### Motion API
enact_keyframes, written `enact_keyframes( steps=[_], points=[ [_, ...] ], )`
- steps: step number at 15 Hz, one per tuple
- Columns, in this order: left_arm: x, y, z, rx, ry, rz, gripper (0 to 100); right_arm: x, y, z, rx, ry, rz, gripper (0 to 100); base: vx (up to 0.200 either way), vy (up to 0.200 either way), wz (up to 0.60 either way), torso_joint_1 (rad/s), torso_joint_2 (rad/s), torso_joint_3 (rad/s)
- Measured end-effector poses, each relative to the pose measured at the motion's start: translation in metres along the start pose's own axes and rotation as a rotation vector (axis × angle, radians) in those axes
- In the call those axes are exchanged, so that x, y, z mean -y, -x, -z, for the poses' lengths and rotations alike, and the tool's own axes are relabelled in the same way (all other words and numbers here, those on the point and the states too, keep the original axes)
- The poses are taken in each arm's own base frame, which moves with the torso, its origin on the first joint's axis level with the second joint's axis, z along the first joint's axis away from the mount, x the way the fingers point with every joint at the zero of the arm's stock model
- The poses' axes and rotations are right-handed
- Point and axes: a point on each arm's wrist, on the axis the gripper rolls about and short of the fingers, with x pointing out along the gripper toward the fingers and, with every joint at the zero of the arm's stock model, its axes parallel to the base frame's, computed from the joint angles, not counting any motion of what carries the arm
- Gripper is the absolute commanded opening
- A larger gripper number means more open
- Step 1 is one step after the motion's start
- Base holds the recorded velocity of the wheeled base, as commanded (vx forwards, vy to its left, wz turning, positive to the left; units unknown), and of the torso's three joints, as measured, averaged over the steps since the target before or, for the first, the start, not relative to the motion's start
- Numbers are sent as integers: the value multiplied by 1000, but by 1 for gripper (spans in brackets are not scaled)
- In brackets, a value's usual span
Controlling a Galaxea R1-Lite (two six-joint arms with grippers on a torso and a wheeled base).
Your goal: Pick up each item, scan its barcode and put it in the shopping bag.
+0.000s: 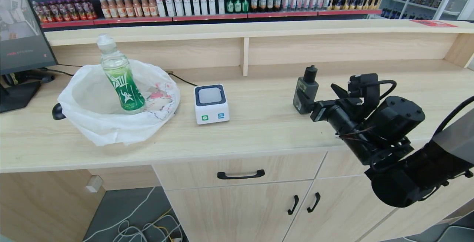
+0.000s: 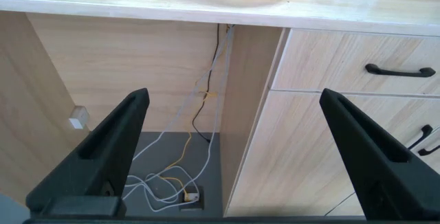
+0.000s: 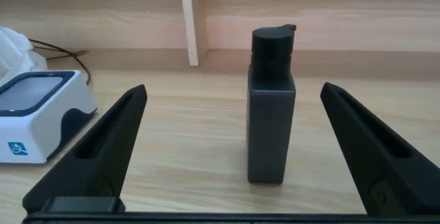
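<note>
We count two bottles on the bench [image 1: 259,134]: one green-labelled bottle [image 1: 124,82] and one dark bottle [image 1: 305,90]. We see one bag [image 1: 96,127], one scanner [image 1: 211,105] and one monitor [image 1: 20,23]. Under the bench top we count three handles: one drawer handle [image 1: 240,175] and two door handles [image 1: 293,205]. On the shelf [image 1: 207,17] behind stands a row of bottles [image 1: 192,5], too many and too small for us to count surely.

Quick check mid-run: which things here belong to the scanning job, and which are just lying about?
Job: dark bottle on the counter; scanner; bag; green bottle standing in the bag.
Lying about: monitor; shelf bottles; floor cables.
</note>
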Motion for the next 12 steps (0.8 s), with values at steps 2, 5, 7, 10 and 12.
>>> enact_keyframes(
  steps=[2,5,7,10,12],
  points=[
    [0,0,0,0,0,0,100,7,-7,8,-5,5,-7,100,0,0,0,0,0,0],
    [0,0,0,0,0,0,100,16,-13,20,-21,9,2,100,0,0,0,0,0,0],
    [0,0,0,0,0,1,100,20,-19,23,-34,11,-7,100,0,0,0,0,0,0],
    [0,0,0,0,0,0,100,24,-37,21,-72,3,-3,100,0,0,0,0,0,0],
    [0,0,0,0,0,0,100,25,-48,18,-75,-6,0,100,0,0,0,0,0,0]
  ],
)
